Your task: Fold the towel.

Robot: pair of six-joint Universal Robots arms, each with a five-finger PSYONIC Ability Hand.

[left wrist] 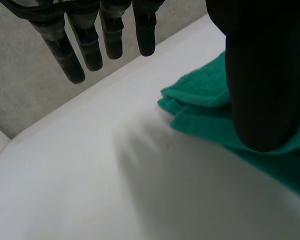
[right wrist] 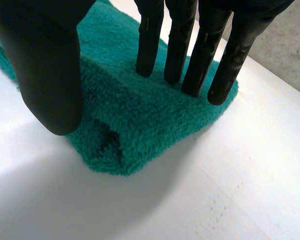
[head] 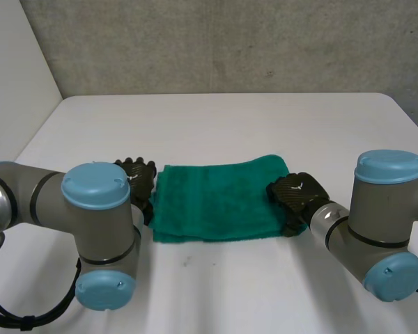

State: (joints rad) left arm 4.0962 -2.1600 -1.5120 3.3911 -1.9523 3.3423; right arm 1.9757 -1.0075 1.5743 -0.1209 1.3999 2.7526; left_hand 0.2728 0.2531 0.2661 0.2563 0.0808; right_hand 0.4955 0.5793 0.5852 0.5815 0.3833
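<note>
The towel (head: 219, 198) lies in the middle of the tabletop (head: 230, 118), a green rectangle with its long side running across, between the two hands. It is already doubled. In the right wrist view its near end (right wrist: 140, 115) shows a rolled fold with a small tunnel in it, and in the left wrist view its corner (left wrist: 200, 105) shows layers stacked one on another.

The right hand (head: 296, 195) sits on the towel's right end. Its fingers (right wrist: 180, 45) are straight, with the tips resting on the top layer. The thumb (right wrist: 47, 65) hangs apart from them over the near folded edge and closes on nothing. This looks like the hand getting ready to grasp that end, not a flat press.

The left hand (head: 138, 175) is at the towel's left end, just beside it. Its fingers (left wrist: 85, 45) are straight and spread, held above bare tabletop. Its thumb (left wrist: 267, 75) lies over the towel's edge; I cannot tell whether it touches. It holds nothing.

With a hand at each short end, the pair seems placed to take one end across for another fold. A second fold would need a pinch through all the layers at a corner, or the upper layer may peel away alone.
</note>
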